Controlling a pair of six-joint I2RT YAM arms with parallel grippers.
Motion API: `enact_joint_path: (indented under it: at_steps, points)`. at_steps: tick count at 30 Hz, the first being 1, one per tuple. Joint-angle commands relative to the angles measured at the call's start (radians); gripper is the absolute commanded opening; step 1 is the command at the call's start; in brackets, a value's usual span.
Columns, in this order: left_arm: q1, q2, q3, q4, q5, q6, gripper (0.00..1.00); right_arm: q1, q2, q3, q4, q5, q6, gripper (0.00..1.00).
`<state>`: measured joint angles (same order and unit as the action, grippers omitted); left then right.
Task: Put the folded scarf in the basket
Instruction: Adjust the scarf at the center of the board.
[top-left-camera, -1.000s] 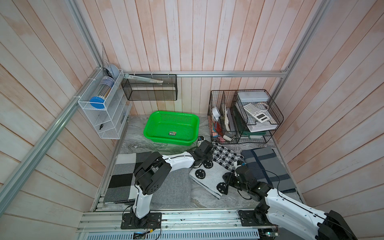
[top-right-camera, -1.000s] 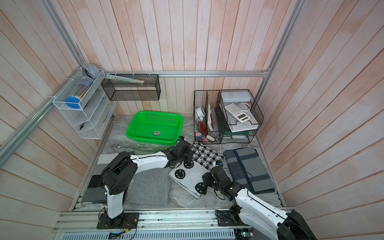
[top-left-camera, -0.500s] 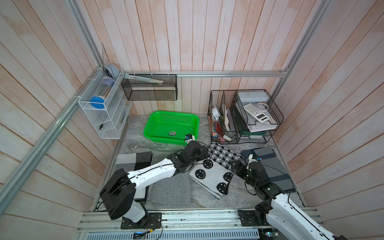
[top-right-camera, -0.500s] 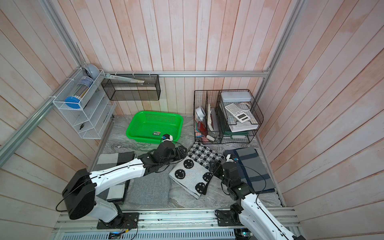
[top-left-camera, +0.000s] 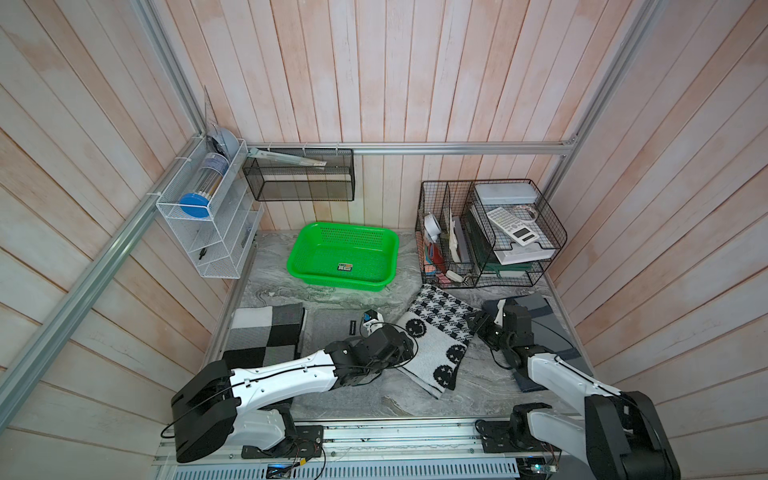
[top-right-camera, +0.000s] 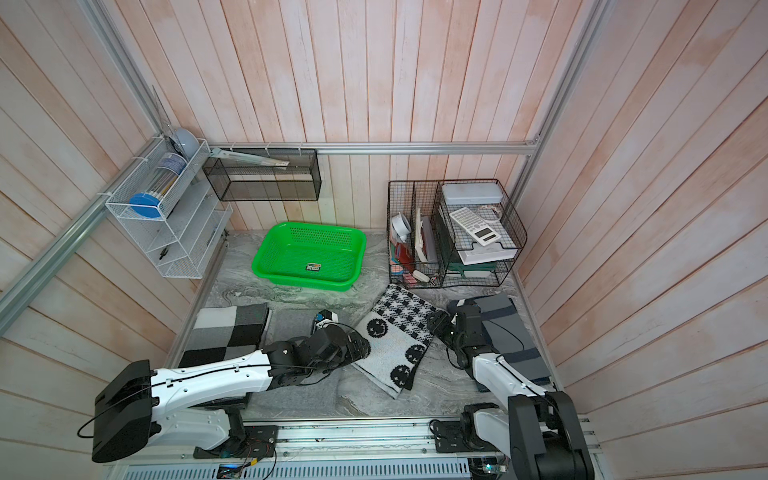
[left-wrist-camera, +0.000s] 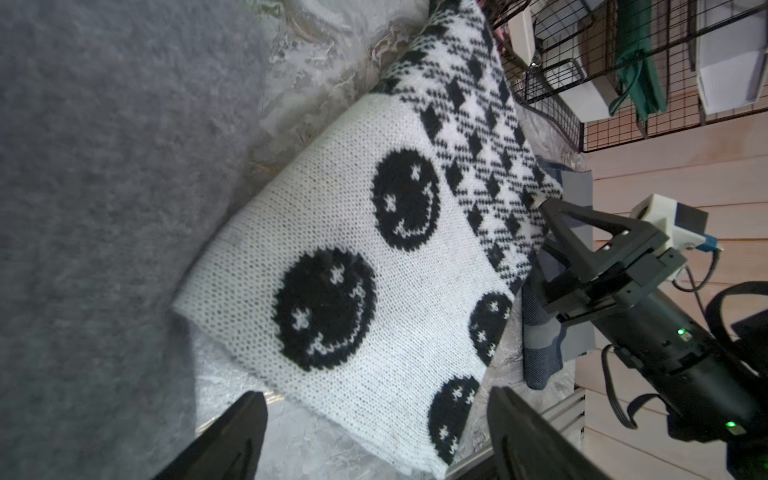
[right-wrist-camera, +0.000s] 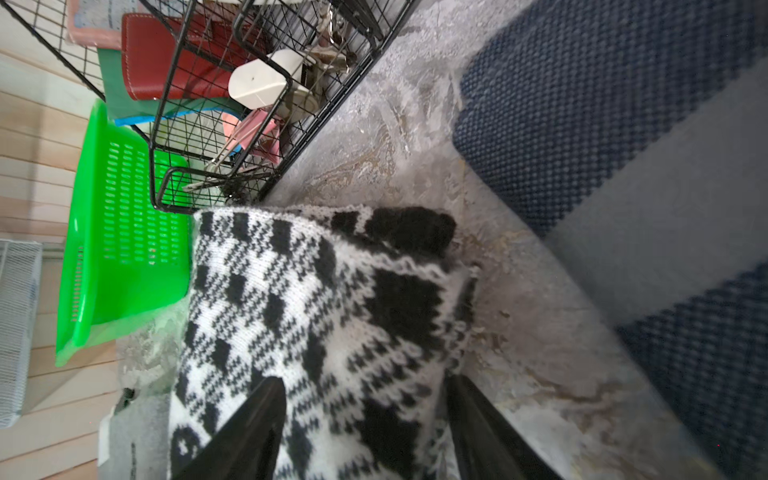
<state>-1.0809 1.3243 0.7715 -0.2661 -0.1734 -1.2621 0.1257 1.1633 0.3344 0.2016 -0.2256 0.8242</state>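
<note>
The folded scarf (top-left-camera: 436, 332) (top-right-camera: 395, 332) is a black-and-white knit with smiley faces and a houndstooth part. It lies flat on the marbled table in front of the green basket (top-left-camera: 361, 253) (top-right-camera: 316, 249), which holds only a small sticker. My left gripper (top-left-camera: 409, 347) (left-wrist-camera: 378, 415) is open at the scarf's left edge, and the scarf (left-wrist-camera: 353, 249) reaches between its fingers. My right gripper (top-left-camera: 471, 322) (right-wrist-camera: 363, 399) straddles the right edge of the scarf (right-wrist-camera: 311, 311) with jaws apart, one finger over the knit. The basket (right-wrist-camera: 120, 232) shows beyond.
A black wire organizer (top-left-camera: 490, 237) full of items stands right of the basket. A grey checked cloth (top-left-camera: 266, 332) lies at the left, a plain grey cloth (top-left-camera: 332, 328) lies under my left arm, and a navy-and-grey cloth (top-left-camera: 540, 307) lies under my right. Wire shelves (top-left-camera: 208, 224) hang on the walls.
My left gripper has drawn back from the scarf's far left corner to its left edge and opened. My right gripper has moved up to the scarf's right edge with its jaws wider.
</note>
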Motion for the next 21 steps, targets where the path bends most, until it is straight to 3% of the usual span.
enact_joint_path:
  at_steps: [1, 13, 21]
  points:
    - [-0.017, 0.030, -0.012, 0.004, 0.028, -0.060, 0.89, -0.006, 0.022, 0.026, 0.030, -0.034, -0.029, 0.61]
    - [-0.007, 0.216, 0.009, 0.127, 0.133, -0.066, 0.82, -0.006, -0.022, -0.008, -0.022, -0.017, -0.038, 0.31]
    - [0.067, 0.334, 0.048, 0.230, 0.150, -0.048, 0.77, -0.006, -0.091, -0.035, -0.080, -0.006, -0.043, 0.14]
